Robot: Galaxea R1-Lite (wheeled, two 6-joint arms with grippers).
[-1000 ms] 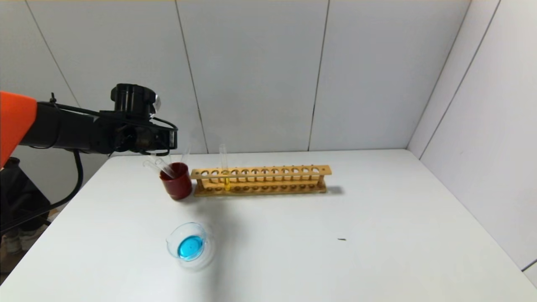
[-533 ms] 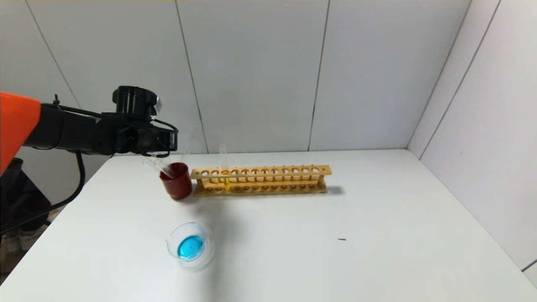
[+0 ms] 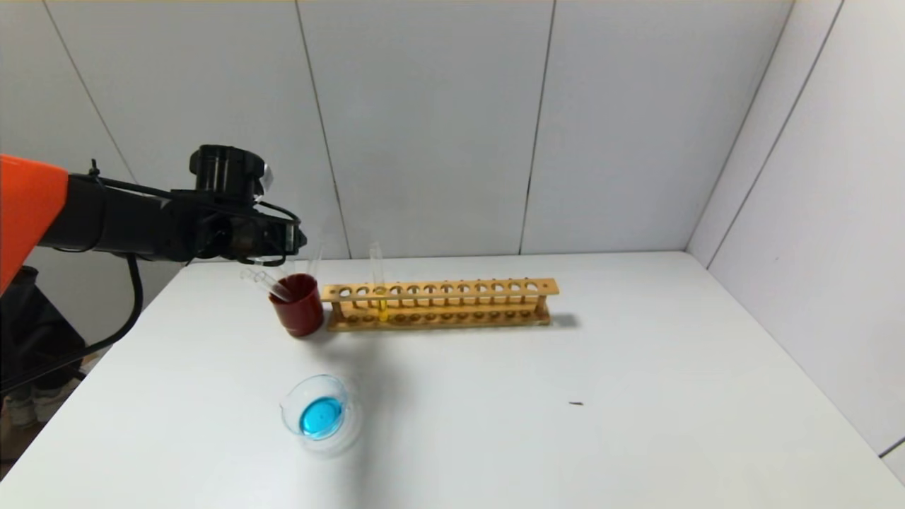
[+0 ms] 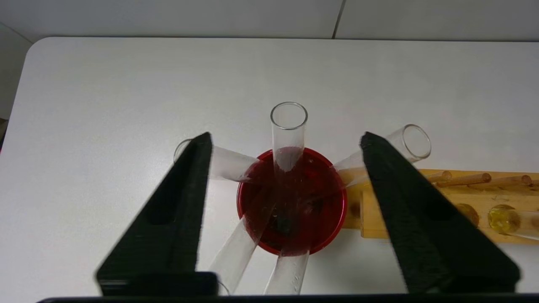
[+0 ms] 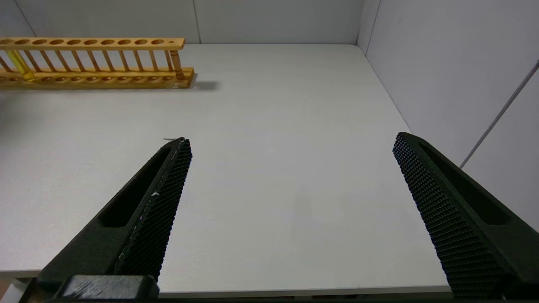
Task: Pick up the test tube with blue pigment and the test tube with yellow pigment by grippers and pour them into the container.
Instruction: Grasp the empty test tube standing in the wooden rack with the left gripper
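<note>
Yellow-pigment test tube (image 3: 382, 302) stands racked beside left tool (image 4: 283, 141)

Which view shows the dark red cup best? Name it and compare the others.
The left wrist view: it looks straight down into the dark red cup, with clear tubes leaning out of it, between the open left gripper jaws. The head view shows the cup small, from the side. The right wrist view misses it.

One red cup (image 4: 291, 202) holds five empty glass tubes (image 4: 288, 126). There is one wooden rack (image 3: 440, 304) with one tube of yellow stuff (image 3: 381, 300) in it, and one glass dish (image 3: 319, 417) with blue stuff.
</note>
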